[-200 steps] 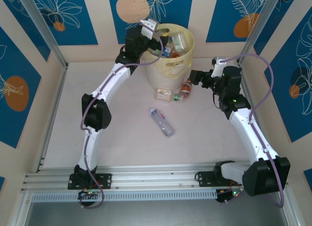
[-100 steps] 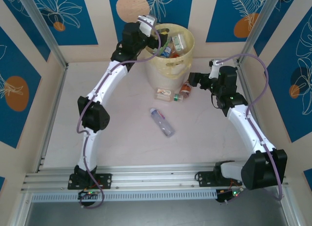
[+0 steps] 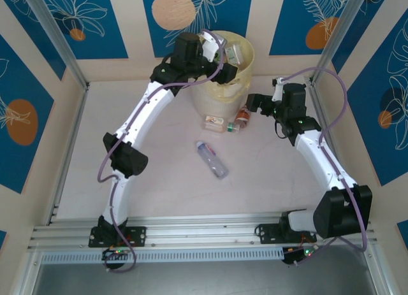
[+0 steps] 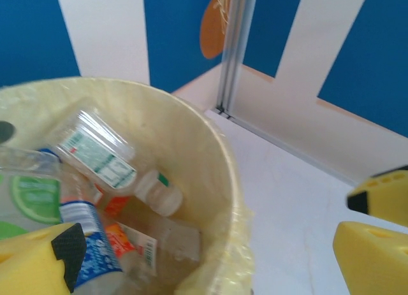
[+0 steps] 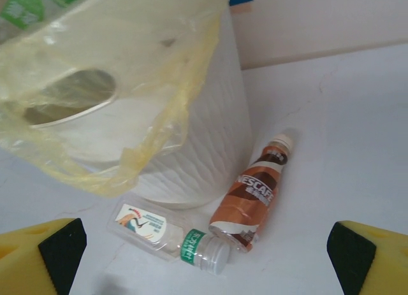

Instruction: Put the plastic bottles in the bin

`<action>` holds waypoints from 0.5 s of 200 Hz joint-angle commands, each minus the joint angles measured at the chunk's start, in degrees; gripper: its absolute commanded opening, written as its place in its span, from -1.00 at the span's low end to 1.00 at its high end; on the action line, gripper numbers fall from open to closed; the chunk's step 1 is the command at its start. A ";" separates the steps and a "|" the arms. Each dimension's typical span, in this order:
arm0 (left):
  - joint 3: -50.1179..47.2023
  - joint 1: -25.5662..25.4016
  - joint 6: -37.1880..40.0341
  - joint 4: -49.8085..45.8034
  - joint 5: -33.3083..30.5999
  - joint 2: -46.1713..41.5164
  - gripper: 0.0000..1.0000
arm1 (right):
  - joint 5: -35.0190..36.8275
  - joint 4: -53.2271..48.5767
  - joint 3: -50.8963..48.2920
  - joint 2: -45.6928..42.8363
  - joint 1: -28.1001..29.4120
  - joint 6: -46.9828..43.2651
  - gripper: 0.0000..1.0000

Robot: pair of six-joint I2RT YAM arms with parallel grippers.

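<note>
Left claw [image 4: 213, 241] hangs wide apart and empty over the far bin [image 3: 210, 97], part-filled with bottles [image 4: 95, 155]; right claw [image 5: 204, 244], also apart, faces the brown bottle [image 5: 252, 196] and green-capped bottle [image 5: 167, 233] at the bin's near-right foot, so next it should likely lower and close on one.

Left fingers [image 4: 29, 266] and right fingers [image 5: 373, 253] spread wide (left arm [image 3: 143, 110], right arm [image 3: 319, 158] outstretched).

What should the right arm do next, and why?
Probably ease the right gripper down over the brown bottle and close on it. Its jaws stand open and empty, and that bottle lies just ahead of them by the base of the bin, next to a green-capped bottle. Neither is in the bin yet.
</note>
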 commanded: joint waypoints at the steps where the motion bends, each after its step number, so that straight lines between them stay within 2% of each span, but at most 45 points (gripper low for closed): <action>1: 2.35 0.69 -2.08 -4.98 -2.40 -3.73 1.00 | 5.15 -2.71 1.20 3.33 -1.66 6.21 0.99; 19: -2.05 0.68 -1.67 -5.71 -1.54 -8.23 1.00 | 3.88 -2.31 0.41 5.90 -2.61 10.21 0.99; 50: -25.10 0.67 -1.81 5.68 -2.19 -22.34 1.00 | 3.08 -0.01 -0.52 10.62 -2.72 14.81 0.99; 78: -41.73 0.70 -4.35 15.45 -8.33 -31.81 1.00 | -1.25 4.82 -1.23 15.71 -2.71 19.99 0.99; 100: -59.04 0.69 -8.22 29.32 -14.03 -40.19 1.00 | -5.40 6.49 0.79 20.87 -2.59 22.58 0.99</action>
